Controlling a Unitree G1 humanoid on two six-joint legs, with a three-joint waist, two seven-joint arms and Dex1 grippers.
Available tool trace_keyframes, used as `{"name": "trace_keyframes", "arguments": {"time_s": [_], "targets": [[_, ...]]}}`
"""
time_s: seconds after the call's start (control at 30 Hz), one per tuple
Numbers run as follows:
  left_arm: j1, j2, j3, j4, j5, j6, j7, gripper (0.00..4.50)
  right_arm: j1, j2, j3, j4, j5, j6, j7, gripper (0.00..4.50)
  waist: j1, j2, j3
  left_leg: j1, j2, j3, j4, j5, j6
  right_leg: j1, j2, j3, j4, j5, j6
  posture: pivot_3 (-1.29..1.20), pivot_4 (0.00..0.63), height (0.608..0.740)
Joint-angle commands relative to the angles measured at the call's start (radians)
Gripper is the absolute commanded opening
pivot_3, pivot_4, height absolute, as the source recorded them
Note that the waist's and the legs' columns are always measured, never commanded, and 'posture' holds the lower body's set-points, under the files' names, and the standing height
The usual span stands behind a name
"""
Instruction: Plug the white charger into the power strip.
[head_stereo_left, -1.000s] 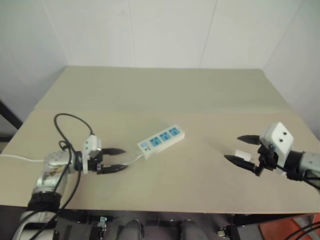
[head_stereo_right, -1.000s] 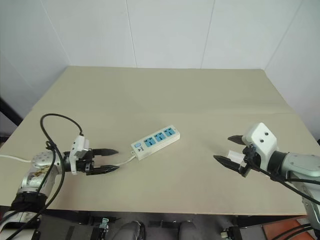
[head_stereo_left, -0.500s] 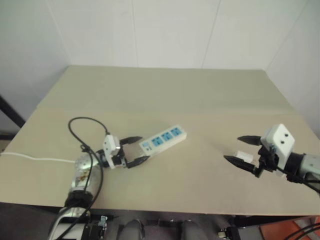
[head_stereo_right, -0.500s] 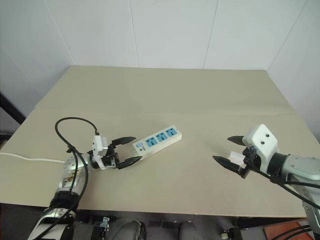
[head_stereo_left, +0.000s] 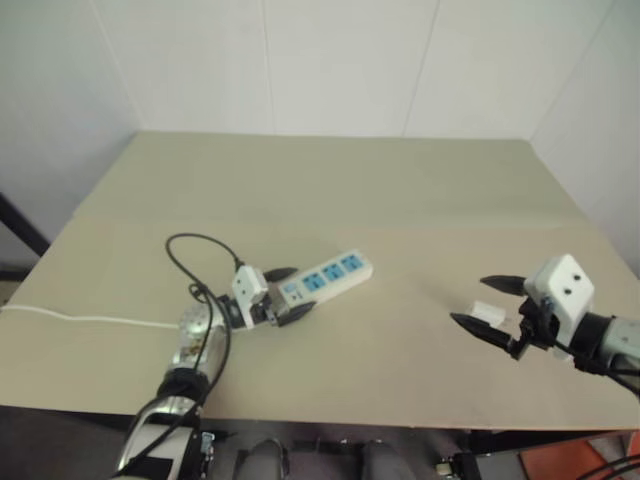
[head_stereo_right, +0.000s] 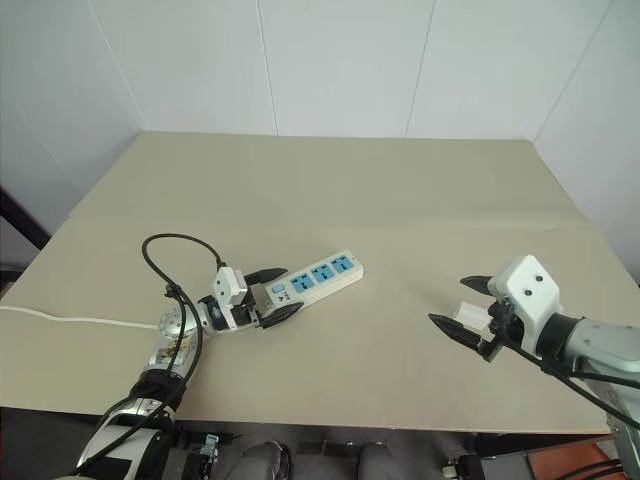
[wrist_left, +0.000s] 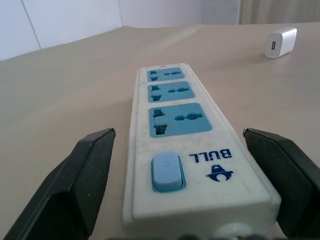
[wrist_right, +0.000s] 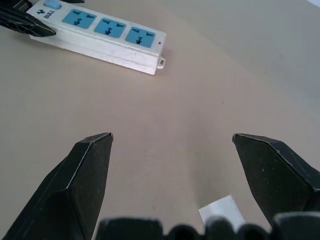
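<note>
The power strip (head_stereo_left: 328, 277) lies at an angle near the middle of the table, a long white bar with three blue socket faces and a blue switch (wrist_left: 167, 171). My left gripper (head_stereo_left: 291, 292) is open and level, one finger on each side of the strip's switch end, with a gap on one side only. The white charger (head_stereo_left: 487, 312) lies on the table at the right, also seen as the charger (wrist_left: 281, 42) far beyond the strip. My right gripper (head_stereo_left: 476, 303) hovers open just over it, nothing between its fingers (wrist_right: 85, 170).
A thin white cord (head_stereo_left: 70, 319) runs from the strip toward the table's left edge. The tan table (head_stereo_left: 330, 190) meets white walls at the back. Its front edge runs close below both grippers.
My left gripper has travelled right along the table, from well short of the strip to straddling its switch end. The right gripper and the charger have stayed put.
</note>
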Motion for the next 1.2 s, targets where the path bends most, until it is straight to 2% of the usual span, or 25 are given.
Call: {"name": "trace_keyframes", "arguments": {"time_s": [0.03, 0.3, 0.73, 0.9, 1.2], "targets": [[0.031, 0.002, -0.008, -0.078, -0.015, 0.055, 0.021, 4.44, 0.004, 0.003, -0.041, -0.035, -0.003, -0.009, -0.017, 4.5, -0.001, 0.0, 0.0, 0.0, 0.0, 0.0, 0.0, 0.0, 0.0, 0.0, 0.0, 0.0, 0.0, 0.0, 0.0, 0.0, 0.15, 0.74], [0.122, 0.037, -0.024, -0.275, -0.039, 0.197, 0.013, 4.44, 0.0, 0.012, -0.006, -0.025, -0.031, -0.024, -0.033, 4.5, -0.002, 0.0, 0.0, 0.0, 0.0, 0.0, 0.0, 0.0, 0.0, 0.0, 0.0, 0.0, 0.0, 0.0, 0.0, 0.0, 0.15, 0.74], [0.228, 0.086, -0.014, -0.577, -0.084, 0.396, 0.113, 4.44, -0.011, 0.017, 0.022, -0.009, -0.048, -0.033, -0.023, 4.5, -0.001, 0.0, 0.0, 0.0, 0.0, 0.0, 0.0, 0.0, 0.0, 0.0, 0.0, 0.0, 0.0, 0.0, 0.0, 0.0, 0.15, 0.74], [0.264, 0.092, -0.017, -0.567, -0.074, 0.392, 0.138, 4.44, -0.016, 0.019, 0.029, -0.004, -0.05, -0.036, -0.024, 4.5, -0.001, 0.0, 0.0, 0.0, 0.0, 0.0, 0.0, 0.0, 0.0, 0.0, 0.0, 0.0, 0.0, 0.0, 0.0, 0.0, 0.15, 0.74], [0.229, 0.068, -0.044, -0.466, -0.039, 0.349, 0.166, 4.44, -0.021, 0.017, 0.028, 0.001, -0.059, -0.034, -0.024, 4.5, 0.002, 0.0, 0.0, 0.0, 0.0, 0.0, 0.0, 0.0, 0.0, 0.0, 0.0, 0.0, 0.0, 0.0, 0.0, 0.0, 0.15, 0.74]]}}
